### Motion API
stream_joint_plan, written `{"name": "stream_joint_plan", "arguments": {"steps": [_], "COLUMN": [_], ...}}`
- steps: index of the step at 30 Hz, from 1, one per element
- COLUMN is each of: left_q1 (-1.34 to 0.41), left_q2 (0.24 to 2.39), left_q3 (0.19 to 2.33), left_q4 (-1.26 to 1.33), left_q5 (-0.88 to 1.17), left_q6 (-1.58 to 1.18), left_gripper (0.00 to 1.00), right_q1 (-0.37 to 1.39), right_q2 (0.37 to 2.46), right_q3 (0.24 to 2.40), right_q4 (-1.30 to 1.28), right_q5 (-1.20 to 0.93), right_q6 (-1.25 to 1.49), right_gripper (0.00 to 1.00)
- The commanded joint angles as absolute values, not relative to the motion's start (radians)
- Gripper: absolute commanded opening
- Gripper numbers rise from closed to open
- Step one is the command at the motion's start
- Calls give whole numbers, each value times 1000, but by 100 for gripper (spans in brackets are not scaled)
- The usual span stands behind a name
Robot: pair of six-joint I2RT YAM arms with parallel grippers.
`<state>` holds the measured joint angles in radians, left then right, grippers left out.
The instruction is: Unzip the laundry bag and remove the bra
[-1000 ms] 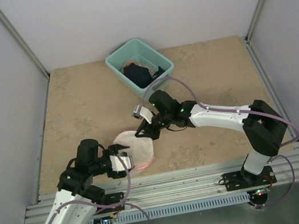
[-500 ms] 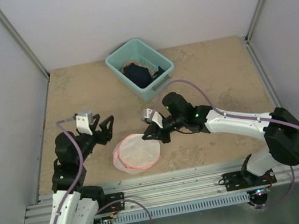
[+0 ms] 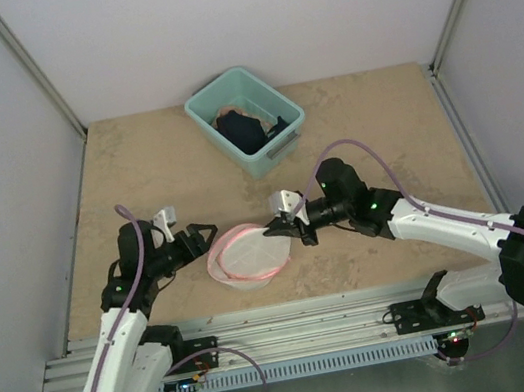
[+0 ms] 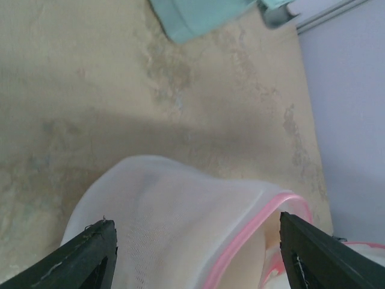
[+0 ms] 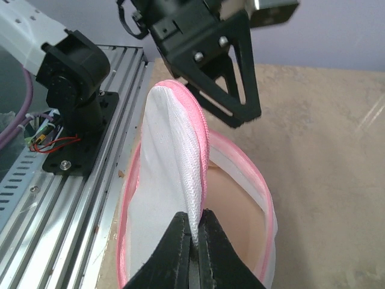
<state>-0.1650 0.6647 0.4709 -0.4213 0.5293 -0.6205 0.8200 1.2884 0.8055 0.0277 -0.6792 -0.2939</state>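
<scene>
The laundry bag [image 3: 245, 258] is a round white mesh pouch with a pink zipper band, hanging from my right gripper between the arms. My right gripper [image 3: 286, 228] is shut on the bag's raised mesh flap [image 5: 180, 156] at its pink edge, jaws [image 5: 195, 235] pinched tight. The bag gapes open, and a peach padded piece, the bra [image 5: 231, 211], shows inside. My left gripper [image 3: 205, 234] is open at the bag's left rim. In the left wrist view the bag [image 4: 180, 217] lies between and beyond its spread fingers [image 4: 90, 253]; contact is unclear.
A teal plastic bin [image 3: 283, 139] with dark clothing [image 3: 245, 130] stands at the back centre; its corner [image 4: 198, 15] shows in the left wrist view. The aluminium rail [image 5: 66, 198] and the left arm's base run along the near table edge.
The left arm swung round and now points its open gripper at the bag's left side. The right gripper moved rightward, dragging the flap and bag with it.
</scene>
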Motion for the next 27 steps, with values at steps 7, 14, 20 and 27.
{"name": "stream_joint_plan", "arguments": {"steps": [7, 14, 20, 27], "left_q1": [-244, -271, -273, -232], "left_q2": [761, 821, 813, 772], "left_q3": [438, 427, 419, 398], "left_q4": [-406, -385, -355, -324], "left_q5": [548, 528, 532, 466], "left_q6": [-698, -710, -712, -737], "left_gripper": [73, 43, 0, 0], "right_q1": [804, 799, 799, 807], "right_q2": [1235, 1241, 1245, 1095], "right_q3": [740, 743, 752, 674], "right_q4": [138, 130, 42, -252], "right_q5": [-738, -738, -787, -801], "right_q6": [-451, -490, -641, -1104], "right_gripper": [0, 1, 4, 21]}}
